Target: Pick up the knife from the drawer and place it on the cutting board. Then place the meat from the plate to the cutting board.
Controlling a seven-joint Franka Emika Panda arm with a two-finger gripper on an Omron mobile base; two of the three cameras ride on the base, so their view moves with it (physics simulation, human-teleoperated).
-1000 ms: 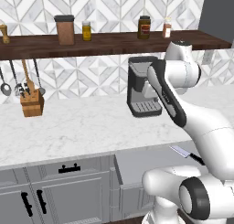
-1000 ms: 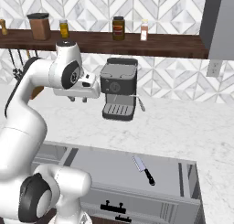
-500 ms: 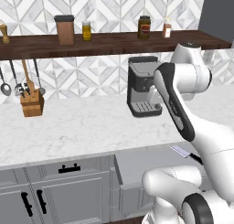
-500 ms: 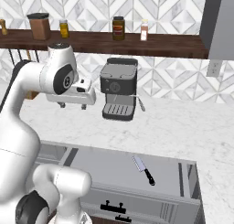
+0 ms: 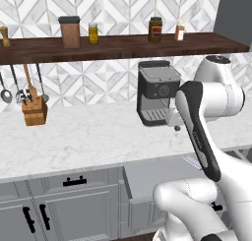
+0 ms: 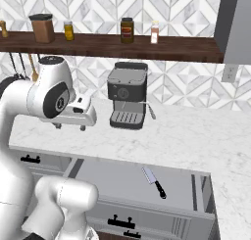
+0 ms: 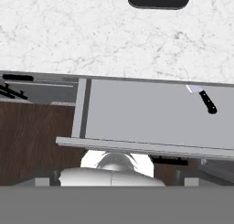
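**Drawer open, knife waiting: the reach has yet to begin**

Left base view: the arm is raised above the marble tabletop (image 5: 74, 136), its hand close beside the coffee machine (image 5: 157, 97). The open drawer (image 5: 147, 178) lies below, with just the knife's blade tip peeping out past the arm.

Right base view: the pincer (image 6: 69, 127) hangs high over the tabletop's front edge, its jaws spread and holding nothing. The knife (image 6: 154, 181) lies flat on the drawer floor, blade toward the wall, well apart from the hand.

Hand view: the knife (image 7: 204, 98) lies far off to one side in the drawer (image 7: 137, 118). I judge the first step is in hand: swing across, descend, and clamp the black handle.
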